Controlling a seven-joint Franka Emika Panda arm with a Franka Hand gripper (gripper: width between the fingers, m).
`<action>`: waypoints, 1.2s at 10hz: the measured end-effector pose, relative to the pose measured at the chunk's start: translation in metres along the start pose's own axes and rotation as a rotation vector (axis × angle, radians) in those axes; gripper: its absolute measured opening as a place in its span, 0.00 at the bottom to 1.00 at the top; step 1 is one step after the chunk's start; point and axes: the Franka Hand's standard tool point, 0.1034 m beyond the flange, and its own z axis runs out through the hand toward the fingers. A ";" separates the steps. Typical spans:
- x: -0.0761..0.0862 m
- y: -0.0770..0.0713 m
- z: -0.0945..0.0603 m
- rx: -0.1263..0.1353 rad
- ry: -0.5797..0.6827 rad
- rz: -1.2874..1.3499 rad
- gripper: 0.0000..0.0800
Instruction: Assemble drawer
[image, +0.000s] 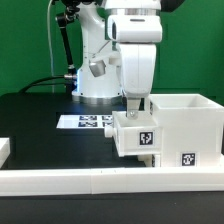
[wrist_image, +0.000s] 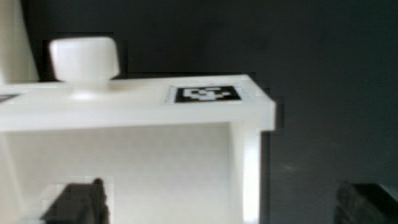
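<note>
The drawer's tall white box shell (image: 192, 122) stands at the exterior view's right, behind the rail, with a tag low on its front. A small white tray (image: 136, 136) with a tag on its face sticks out of the shell's side towards the exterior view's left. My gripper (image: 136, 105) hangs straight down just over this tray. In the wrist view the tray (wrist_image: 134, 140) fills the lower left, with its round white knob (wrist_image: 82, 66) and its tag (wrist_image: 208, 94). My gripper (wrist_image: 222, 205) is open; its dark fingers (wrist_image: 75, 205) stand wide apart astride the tray's side wall. A second tray shows below it, closed.
The long low white rail (image: 100, 181) runs along the front. The marker board (image: 86, 122) lies flat on the black table behind the tray. A white part (image: 4, 150) is cut off at the exterior view's left edge. The robot base (image: 95, 75) stands at the back.
</note>
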 end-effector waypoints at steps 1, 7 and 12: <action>-0.012 0.006 -0.007 0.012 -0.008 -0.001 0.81; -0.057 0.031 -0.015 0.018 0.025 -0.042 0.81; -0.074 0.037 0.023 0.073 0.247 -0.006 0.81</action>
